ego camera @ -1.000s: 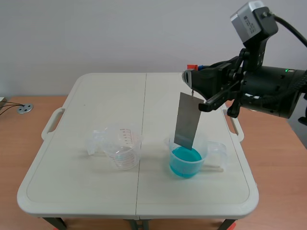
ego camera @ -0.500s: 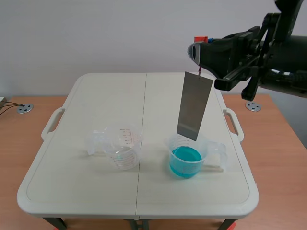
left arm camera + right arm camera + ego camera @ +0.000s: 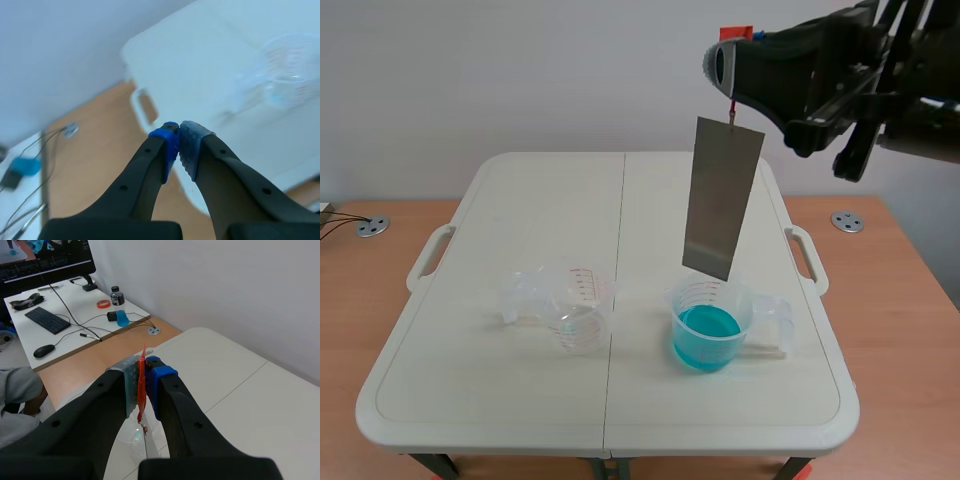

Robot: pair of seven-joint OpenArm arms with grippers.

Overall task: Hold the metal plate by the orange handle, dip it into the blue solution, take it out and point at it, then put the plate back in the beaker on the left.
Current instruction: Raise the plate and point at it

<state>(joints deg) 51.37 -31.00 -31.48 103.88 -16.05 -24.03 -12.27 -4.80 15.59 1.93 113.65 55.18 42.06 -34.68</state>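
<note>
Now plate (image 3: 722,197) hangs near-upright under my right pincer (image 3: 142,371), clamped on its orange handle (image 3: 142,392), just above the blue beaker (image 3: 708,328).

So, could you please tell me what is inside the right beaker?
Blue solution fills the lower part of the right beaker. The plate hangs above it from the right pincer, out of the liquid. Nothing else shows inside; the solution hides the bottom.

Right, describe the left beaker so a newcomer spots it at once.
On the cream folding table, two clear plastic beakers stand toward the front, either side of the centre seam. The left beaker is the one away from the hanging metal plate. Unlike the beaker with blue solution, it holds no blue liquid.
</note>
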